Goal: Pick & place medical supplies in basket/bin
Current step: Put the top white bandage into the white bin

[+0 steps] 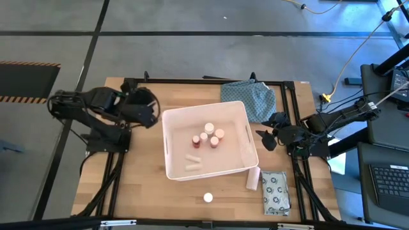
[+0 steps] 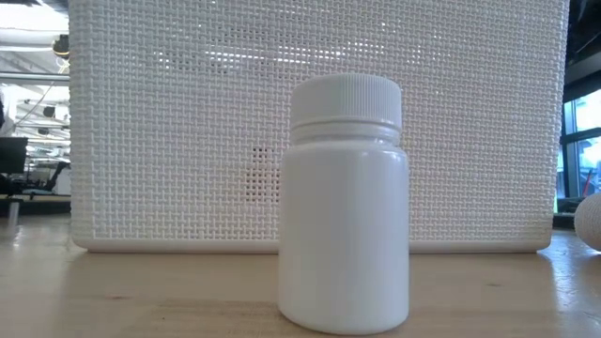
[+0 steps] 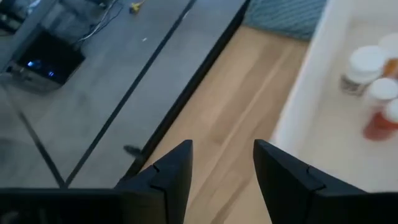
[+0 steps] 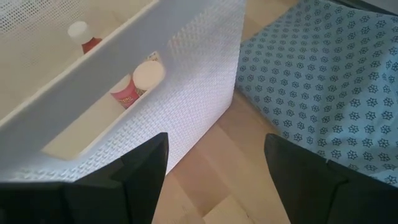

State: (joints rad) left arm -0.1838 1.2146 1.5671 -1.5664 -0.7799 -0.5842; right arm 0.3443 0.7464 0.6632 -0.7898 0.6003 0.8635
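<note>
The white tub (image 1: pixel 172 167) stands mid-table and holds several small white bottles (image 1: pixel 209 128), a red bottle (image 1: pixel 196 140) and short white tubes (image 1: pixel 193 160). Outside it, near the near edge, a white bottle (image 1: pixel 208 197) stands upright, close up in the low view (image 2: pixel 345 202). A white tube (image 1: pixel 253 179) and the ring-printed packet (image 1: pixel 275 191) lie flat to its right. My left gripper (image 1: pixel 152 114) (image 3: pixel 222 146) is open beside the tub's left wall. My right gripper (image 1: pixel 264 137) (image 4: pixel 214 140) is open beside the tub's right wall (image 4: pixel 186 81). Neither holds anything.
A blue-green patterned cloth (image 1: pixel 250 99) (image 4: pixel 323 81) lies bunched at the tub's far right corner, close to my right gripper. Bare wood shows left of the tub (image 1: pixel 137 172). A dark frame (image 1: pixel 192 82) runs round the table's edges.
</note>
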